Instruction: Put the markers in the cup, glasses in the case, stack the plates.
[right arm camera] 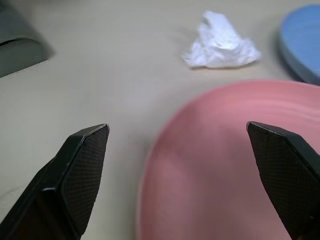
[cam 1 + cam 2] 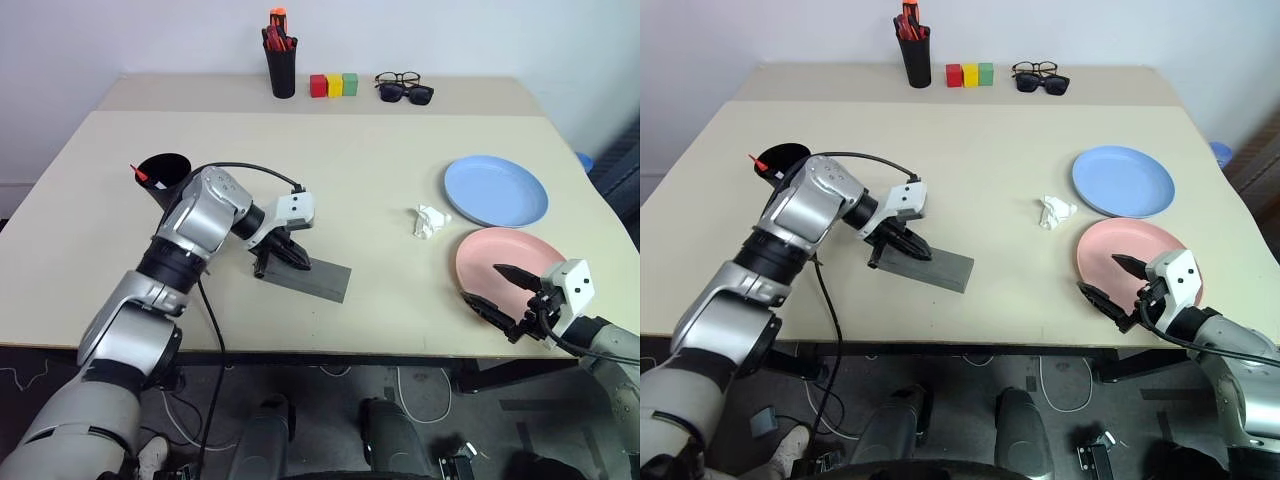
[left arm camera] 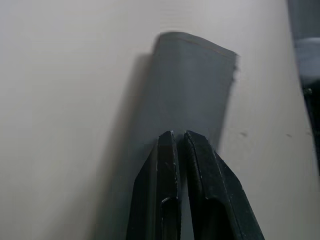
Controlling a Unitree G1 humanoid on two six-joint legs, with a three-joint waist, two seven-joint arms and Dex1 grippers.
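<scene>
The grey case [image 2: 318, 278] lies closed on the table near the front edge. My left gripper [image 2: 288, 256] is shut and empty, its tips down at the case's left end [image 3: 192, 80]. At the left stands the black cup [image 2: 165, 172] with the red end of a marker [image 2: 139, 173] sticking out over its rim. On the right the light blue plate [image 2: 496, 190] and the salmon pink plate [image 2: 520, 256] lie one behind the other. My right gripper [image 2: 485, 285] stands open at the pink plate's near rim [image 1: 210, 165]. The glasses are in plain sight.
A crumpled white paper [image 2: 430, 220] lies left of the plates. Along the back stand a black pen holder with orange-red pens [image 2: 281, 62], three coloured blocks [image 2: 333, 85], and clear spectacles with sunglasses [image 2: 403, 88]. The table's front edge is just below the right gripper.
</scene>
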